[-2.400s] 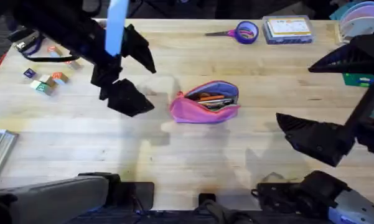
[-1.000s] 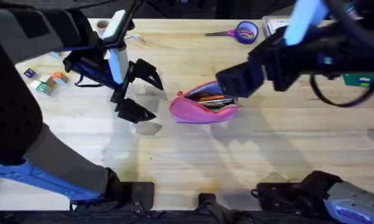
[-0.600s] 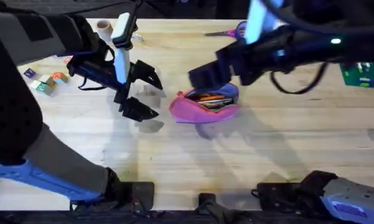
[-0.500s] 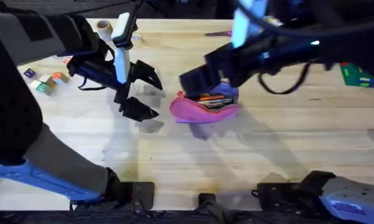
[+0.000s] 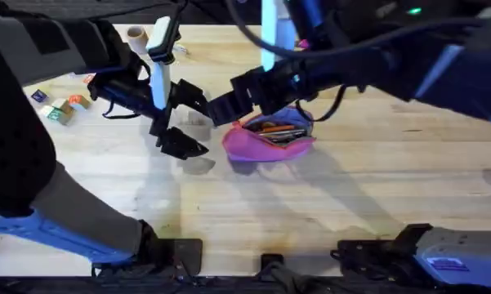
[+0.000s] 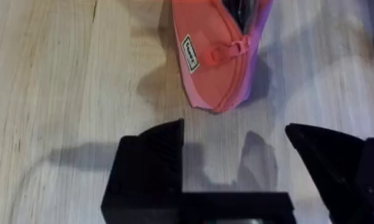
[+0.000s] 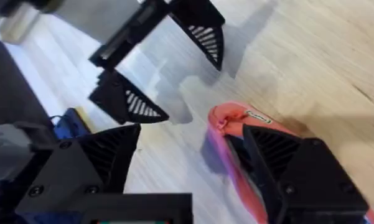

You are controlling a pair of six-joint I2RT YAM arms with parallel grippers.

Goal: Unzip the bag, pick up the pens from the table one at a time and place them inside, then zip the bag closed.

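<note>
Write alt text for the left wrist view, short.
A pink bag lies on the light wooden table, its zip end with a small label facing the camera and its dark inside showing at the open top. The left gripper sits just short of it, black fingers spread open on either side of bare wood.

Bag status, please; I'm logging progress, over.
Both end effectors open, empty: left beside the bag, right above its zip-pull end. Bag unzipped, pens inside. Nothing in the way.
</note>
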